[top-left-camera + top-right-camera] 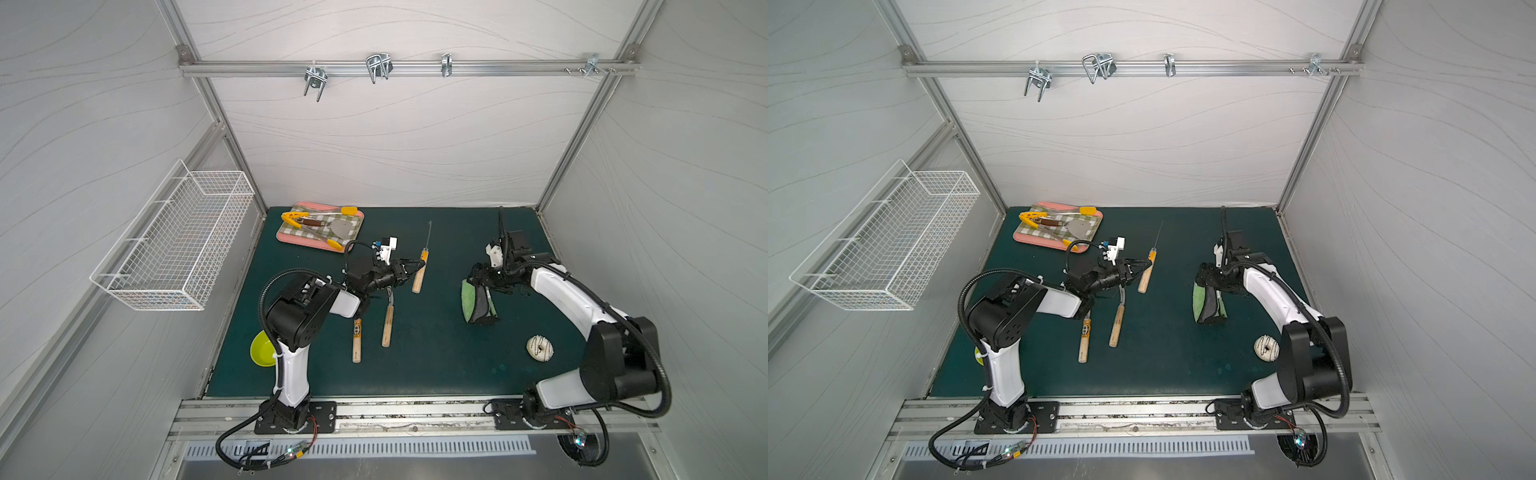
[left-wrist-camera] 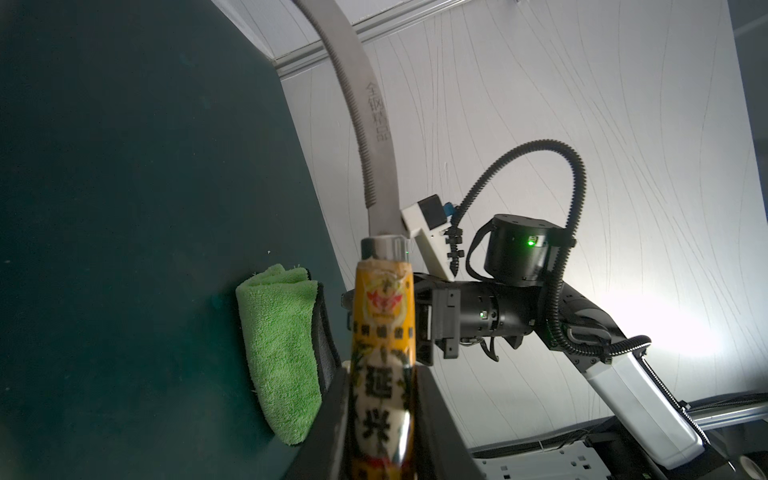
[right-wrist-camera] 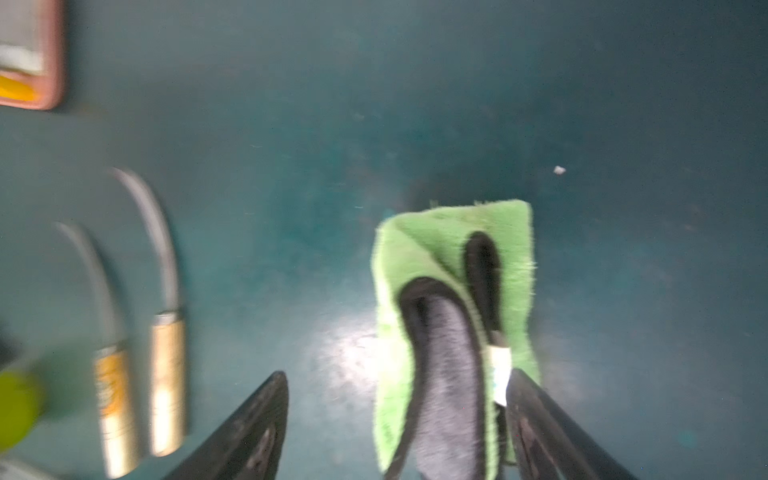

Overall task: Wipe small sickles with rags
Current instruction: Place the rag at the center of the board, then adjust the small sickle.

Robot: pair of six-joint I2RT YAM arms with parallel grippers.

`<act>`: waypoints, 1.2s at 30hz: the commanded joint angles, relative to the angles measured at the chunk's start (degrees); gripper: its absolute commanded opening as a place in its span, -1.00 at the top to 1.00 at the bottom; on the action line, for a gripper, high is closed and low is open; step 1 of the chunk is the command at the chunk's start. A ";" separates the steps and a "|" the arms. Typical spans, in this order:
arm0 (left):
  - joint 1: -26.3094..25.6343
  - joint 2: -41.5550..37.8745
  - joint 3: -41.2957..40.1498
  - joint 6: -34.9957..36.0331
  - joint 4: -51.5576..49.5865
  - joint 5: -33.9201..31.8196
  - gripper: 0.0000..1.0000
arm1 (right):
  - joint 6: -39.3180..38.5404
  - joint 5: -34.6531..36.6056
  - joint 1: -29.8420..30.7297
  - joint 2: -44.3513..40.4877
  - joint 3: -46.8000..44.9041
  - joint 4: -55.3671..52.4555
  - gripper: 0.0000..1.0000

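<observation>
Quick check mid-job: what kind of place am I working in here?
Most likely a purpose-built robot test cell, not a real workshop: white panels in an aluminium frame, arm bases bolted to a front rail, and a green mat as the work surface.

Your left arm (image 1: 345,301) hides most of the blades of both lying sickles (image 1: 387,320) in both top views. The right wrist view blurs them (label unreadable). The tip of the held sickle (image 2: 365,137) runs off the left wrist picture.
</observation>
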 commanded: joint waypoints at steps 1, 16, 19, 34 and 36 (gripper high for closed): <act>-0.45 -1.46 0.01 1.19 2.41 1.63 1.00 | 3.93 -14.77 0.08 -3.90 -0.68 7.60 -0.51; -3.25 -2.41 0.84 2.58 0.72 1.07 1.00 | 14.27 -27.38 7.85 9.78 9.49 18.98 -0.37; -3.49 -2.82 0.42 2.67 0.73 0.99 1.00 | 14.49 -27.61 8.25 11.84 10.10 18.94 -0.30; -4.32 -2.33 1.04 2.32 1.32 0.85 1.00 | 15.40 -30.55 8.79 13.71 8.89 21.89 0.69; -4.32 -2.40 1.11 2.08 1.51 0.69 1.00 | 16.04 -30.39 8.76 13.31 8.44 22.45 0.76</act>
